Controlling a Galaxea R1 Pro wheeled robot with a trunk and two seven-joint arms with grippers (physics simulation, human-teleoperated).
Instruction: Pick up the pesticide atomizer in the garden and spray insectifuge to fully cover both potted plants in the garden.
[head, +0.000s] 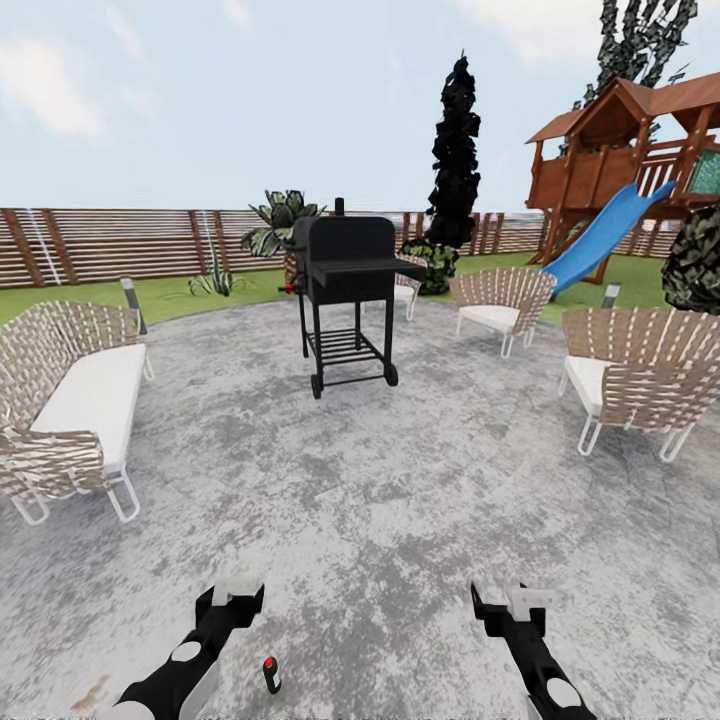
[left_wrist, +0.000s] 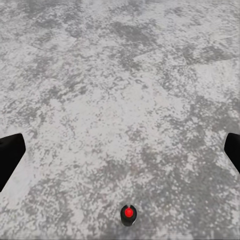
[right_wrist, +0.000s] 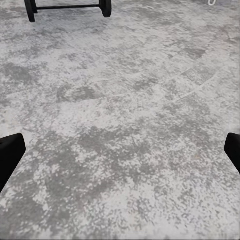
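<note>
Pesticide atomizer (head: 271, 675) upright on patio (head: 400, 480), beside open left end effector (head: 232, 598)

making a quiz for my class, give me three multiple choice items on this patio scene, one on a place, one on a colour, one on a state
1. Where does the spray bottle stand?
A. on the sofa
B. on the paving near the left claw
C. on the grill

2. What colour is the slide?
A. blue
B. yellow
C. red

3. How is the left claw?
A. shut on the bottle
B. shut on nothing
C. open, holding nothing

Key: B, the bottle stands upright on the grey paving beside the left arm; A, the slide off the wooden playhouse is blue; C, the left wrist view shows both fingers wide apart over bare paving.
</note>
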